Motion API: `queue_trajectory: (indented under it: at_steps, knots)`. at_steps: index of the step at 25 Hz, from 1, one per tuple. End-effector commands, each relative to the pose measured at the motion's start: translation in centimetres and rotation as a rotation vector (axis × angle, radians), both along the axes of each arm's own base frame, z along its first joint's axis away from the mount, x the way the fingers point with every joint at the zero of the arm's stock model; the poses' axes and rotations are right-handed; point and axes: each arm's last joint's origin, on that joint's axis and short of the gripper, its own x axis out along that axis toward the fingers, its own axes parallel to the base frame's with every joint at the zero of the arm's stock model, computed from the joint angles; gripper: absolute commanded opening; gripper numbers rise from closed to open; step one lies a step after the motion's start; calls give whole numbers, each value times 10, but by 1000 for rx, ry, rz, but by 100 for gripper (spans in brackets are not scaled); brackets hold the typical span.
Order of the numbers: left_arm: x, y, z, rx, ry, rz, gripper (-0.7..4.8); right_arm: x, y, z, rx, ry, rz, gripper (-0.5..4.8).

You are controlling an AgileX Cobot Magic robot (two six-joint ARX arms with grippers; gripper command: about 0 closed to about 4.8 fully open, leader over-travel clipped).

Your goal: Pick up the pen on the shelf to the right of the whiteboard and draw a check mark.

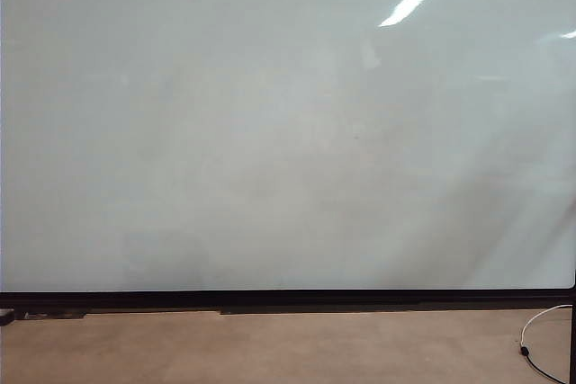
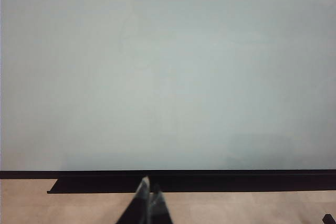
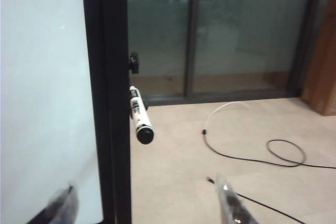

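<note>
**Right claw lined up on the pen, board not yet marked**

Your right gripper (image 3: 147,205) stands with its jaws spread wide and nothing between them, and that makes sense for an approach: the two fingertips (image 3: 63,203) straddle the black frame (image 3: 107,103) at the edge of the whiteboard (image 3: 42,87), so the gap between them already brackets the line the pen sits on. The pen (image 3: 139,115) is clipped to a small mount on the outer side of that frame, its barrel sticking out toward the camera with one dark end facing you (which is why you see it nearly end-on). It lies ahead of the jaws, well apart from them, so I judge you have an advance to make before closing.

Your left gripper (image 2: 148,203) hangs low in front of the board with its fingers pressed together, holding nothing; it looks parked out of the way, which suits a one-arm job.

In the exterior view the whiteboard (image 1: 270,132) shows no check mark, and neither arm appears there. A loose cable (image 3: 252,150) lies on the floor beyond the pen.
</note>
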Motion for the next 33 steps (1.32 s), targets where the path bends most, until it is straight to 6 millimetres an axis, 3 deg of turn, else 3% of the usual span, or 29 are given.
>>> queue_trajectory:
  at_steps: [1, 11, 18, 33]
  knots:
    - [0, 0, 2, 5, -15, -1, -4, 6, -2, 4, -13, -23, 41, 344]
    - [0, 0, 2, 5, -15, 0, -4, 27, -12, 15, -64, -48, 47, 344]
    - [0, 0, 2, 5, -15, -1, -5, 46, -21, 9, -75, -15, 95, 369]
    - [0, 0, 2, 5, -15, 0, -4, 79, -36, -1, -78, 14, 167, 369]
